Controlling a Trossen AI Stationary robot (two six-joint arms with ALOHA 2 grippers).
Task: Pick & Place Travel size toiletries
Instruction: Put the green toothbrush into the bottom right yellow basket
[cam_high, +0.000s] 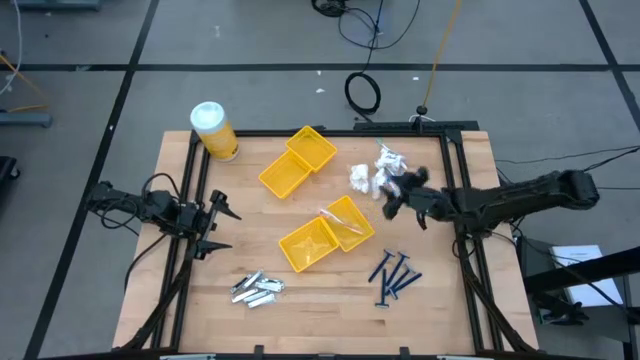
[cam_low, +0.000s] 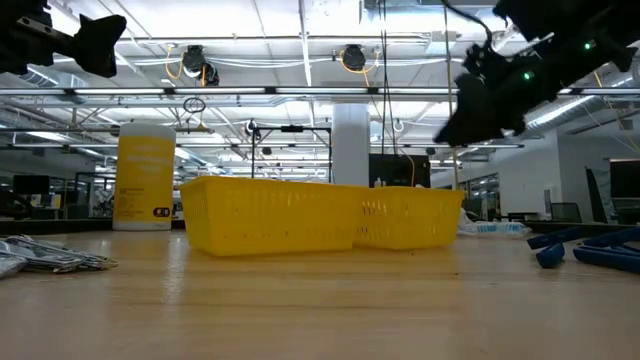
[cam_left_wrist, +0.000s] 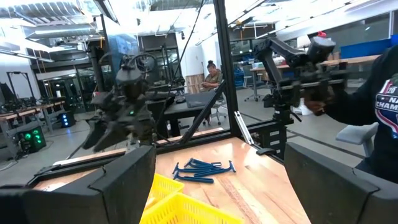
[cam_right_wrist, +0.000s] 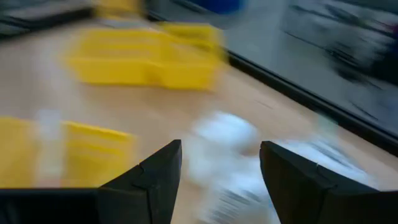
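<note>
A heap of white crinkly packets (cam_high: 375, 172) lies on the wooden table at the far right. My right gripper (cam_high: 392, 205) hovers just near of the heap, above the table, open with nothing between its fingers (cam_right_wrist: 221, 149); the packets (cam_right_wrist: 227, 134) show blurred beneath it. Dark-blue razor-like sticks (cam_high: 393, 277) lie at the near right and silver-grey nail clippers at the near left. A slim pale stick in clear wrap (cam_high: 345, 222) lies on a yellow tray. My left gripper (cam_high: 215, 225) waits open at the table's left edge, raised.
Two joined yellow trays (cam_high: 298, 160) stand at the far middle and two more (cam_high: 320, 238) at the centre. A yellow jar with a white lid (cam_high: 213, 130) stands at the far left corner. A black frame (cam_high: 460, 180) runs along the table's sides.
</note>
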